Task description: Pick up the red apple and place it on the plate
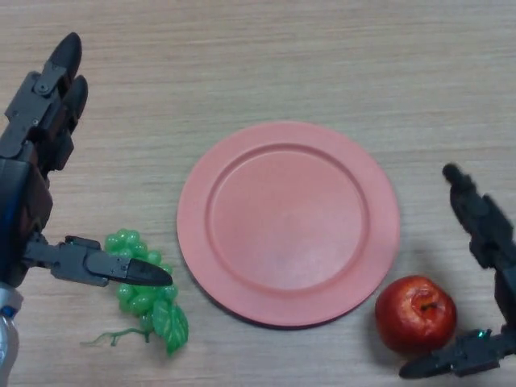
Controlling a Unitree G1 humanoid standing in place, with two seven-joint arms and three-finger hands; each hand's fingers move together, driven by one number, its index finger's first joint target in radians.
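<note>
A pale wood-grain worktop [266,56] fills the whole frame, its fine streaks running side to side with a matte, laminate look. At the centre lies a round plate [288,223], salmon-pink, smooth and plastic-looking, with a broad flat rim and a shallow raised ring around its bare well.

The red apple [416,314] sits on the worktop at the lower right of the frame, just beside the plate's lower right rim and not on it. Its skin is glossy, deep red with a small yellowish patch near the stem dimple, and its shape is round and slightly squat.

The right hand [484,234], black and blocky, stands at the right edge of the frame, spread wide around the apple: its fingers [476,218] reach up above and to the right of the fruit, while the thumb lies low at the bottom edge just beneath it. Neither part clearly touches the apple.

The left hand [32,161] occupies the left edge, fingers straight and pointing upward and slightly to the right, thumb stretched rightward over a bunch of green grapes [141,294]. The grapes look like moulded plastic, with bumpy beads, a leaf and a thin curly stem.

No writing or labels can be read anywhere.
</note>
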